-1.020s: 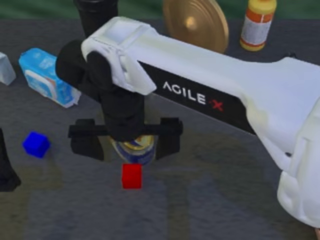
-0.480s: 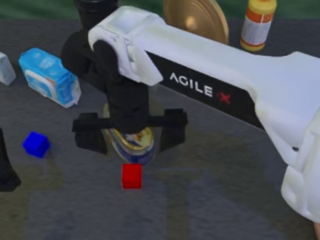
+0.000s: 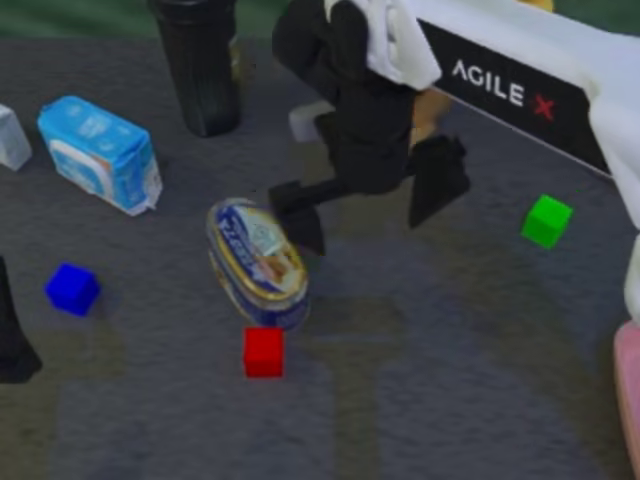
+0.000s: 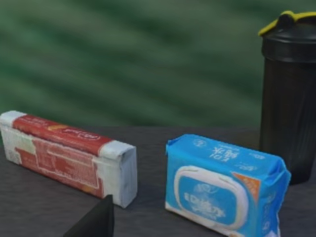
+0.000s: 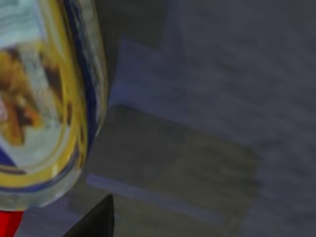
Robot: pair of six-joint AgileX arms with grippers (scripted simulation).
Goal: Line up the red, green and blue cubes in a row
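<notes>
Red cube (image 3: 263, 352) apparently placed, just below the oval tin (image 3: 258, 262), nearly touching its rim; judged between placements, with green and blue not yet gathered. Right gripper (image 3: 378, 203) raised above the table, between tin and green cube (image 3: 547, 220), fingers spread wide, nothing held. Green cube well off toward the right side; blue cube (image 3: 72, 289) well off toward the left. Next move likely calls for centring over green, descending with fingers astride flat faces, then setting it beside red. Left gripper (image 3: 12, 340) parked at the left edge, finger state impossible to tell. Cubes plain, matte, sharp-edged; tin glossy and printed; wipes packet (image 4: 224, 183) soft, crinkled.
</notes>
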